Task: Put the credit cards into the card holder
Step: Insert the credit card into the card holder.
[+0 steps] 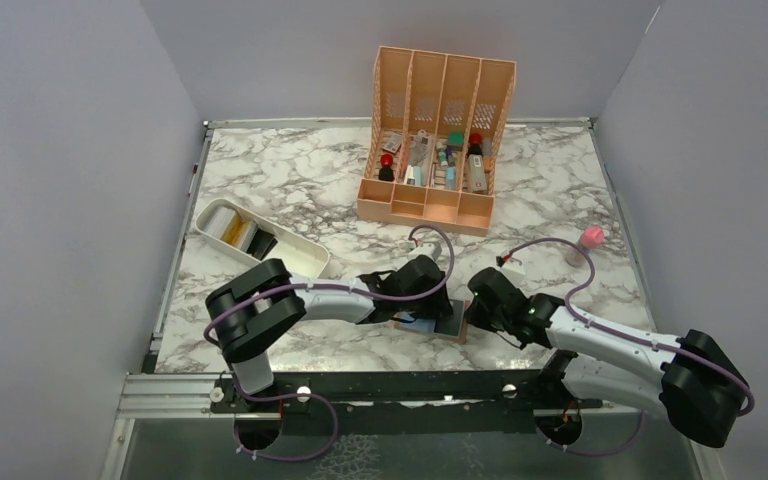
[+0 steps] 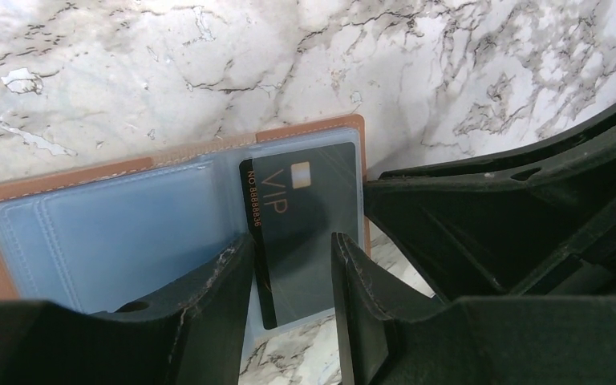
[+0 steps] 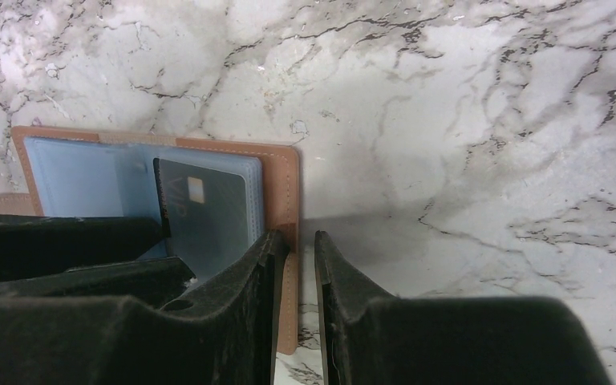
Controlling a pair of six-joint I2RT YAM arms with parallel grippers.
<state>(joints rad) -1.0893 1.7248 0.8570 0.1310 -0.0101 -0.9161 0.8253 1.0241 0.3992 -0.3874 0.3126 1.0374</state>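
Observation:
The brown card holder point(image 1: 407, 325) lies open and flat near the table's front edge, its light blue sleeves up point(image 2: 120, 233) point(image 3: 72, 172). A black VIP card point(image 2: 305, 200) point(image 3: 208, 212) sits in the right-hand sleeve, its near end just inside the sleeve's edge. My left gripper point(image 1: 438, 305) point(image 2: 290, 241) hovers over the card's near end, jaws apart, gripping nothing. My right gripper point(image 1: 472, 312) point(image 3: 297, 237) is at the holder's right brown edge, jaws a narrow gap apart, the edge strip showing between them. Other cards are in the white tray.
A tall peach compartment organizer point(image 1: 400, 100) with small items stands at the back. A white oblong tray point(image 1: 305, 257) lies at the left. A small pink-capped bottle point(image 1: 588, 243) stands at the right. Grey walls enclose the marble table point(image 1: 290, 180).

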